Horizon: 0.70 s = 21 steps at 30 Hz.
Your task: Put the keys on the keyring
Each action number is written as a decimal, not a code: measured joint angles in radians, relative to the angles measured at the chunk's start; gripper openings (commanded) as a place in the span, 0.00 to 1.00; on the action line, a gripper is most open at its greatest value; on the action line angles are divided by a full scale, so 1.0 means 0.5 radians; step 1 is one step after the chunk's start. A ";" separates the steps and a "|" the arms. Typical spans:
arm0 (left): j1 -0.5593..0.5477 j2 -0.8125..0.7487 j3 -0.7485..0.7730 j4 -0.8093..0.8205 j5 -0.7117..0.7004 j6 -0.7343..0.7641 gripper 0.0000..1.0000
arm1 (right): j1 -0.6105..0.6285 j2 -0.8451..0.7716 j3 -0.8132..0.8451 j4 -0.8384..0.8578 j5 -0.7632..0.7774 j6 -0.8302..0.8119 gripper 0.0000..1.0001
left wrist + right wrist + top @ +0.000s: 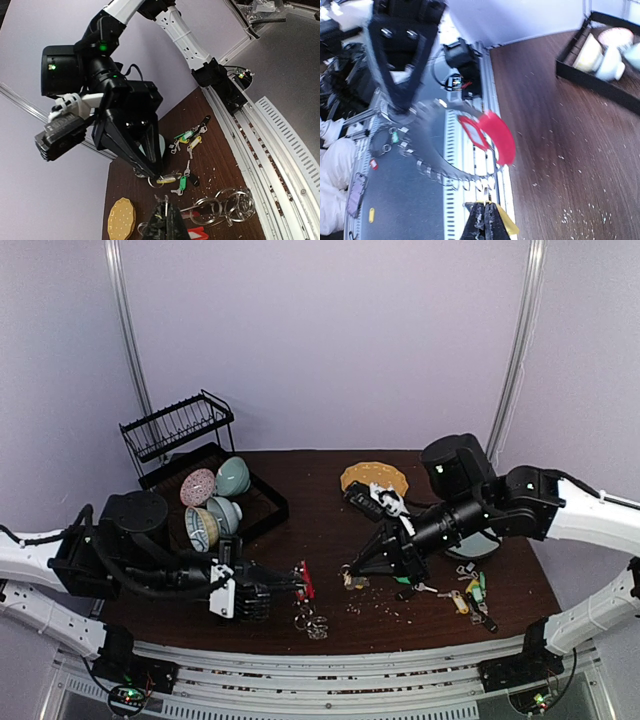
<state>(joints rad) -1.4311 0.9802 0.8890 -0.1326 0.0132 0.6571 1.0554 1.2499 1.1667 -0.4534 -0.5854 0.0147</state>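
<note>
At the upper left of the top view, a black dish rack (178, 428) stood at the back of the dark brown table (320, 525). Just below it in the picture, some bowls (215, 502) sat in a black tray (268, 502).

At the lower left, the left claw (288, 589) was clenched on the keyring (305, 581). It pinched the ring by its red part. The silver loops (311, 623) of the ring showed just below that, near the front edge of the table.

A little to the right, in the middle of the picture, the right claw (349, 575) pointed down and to the left, toward the keyring. It was squeezed tight on a key with a yellow tag (169, 178). The two claws were near each other but not touching.

Above the right claw, at the back of the table, lay a round yellow plate (374, 477).

At the lower right of the table, the other keys (470, 595) lay in a small bunch. Their tags were green, yellow and black.
</note>
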 measured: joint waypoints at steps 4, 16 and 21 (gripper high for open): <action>-0.099 0.067 0.079 -0.074 -0.163 0.190 0.00 | -0.001 0.031 0.182 -0.156 -0.198 -0.148 0.00; -0.140 0.202 0.165 -0.099 -0.399 0.509 0.00 | 0.050 0.117 0.392 -0.296 -0.583 -0.388 0.00; -0.140 0.285 0.186 -0.082 -0.472 0.491 0.00 | 0.088 0.147 0.396 -0.280 -0.534 -0.396 0.00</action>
<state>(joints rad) -1.5009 1.1225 0.9821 -0.1738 -0.2226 0.9024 1.0992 1.3235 1.3647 -0.5934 -0.8524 -0.1833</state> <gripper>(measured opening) 0.005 0.015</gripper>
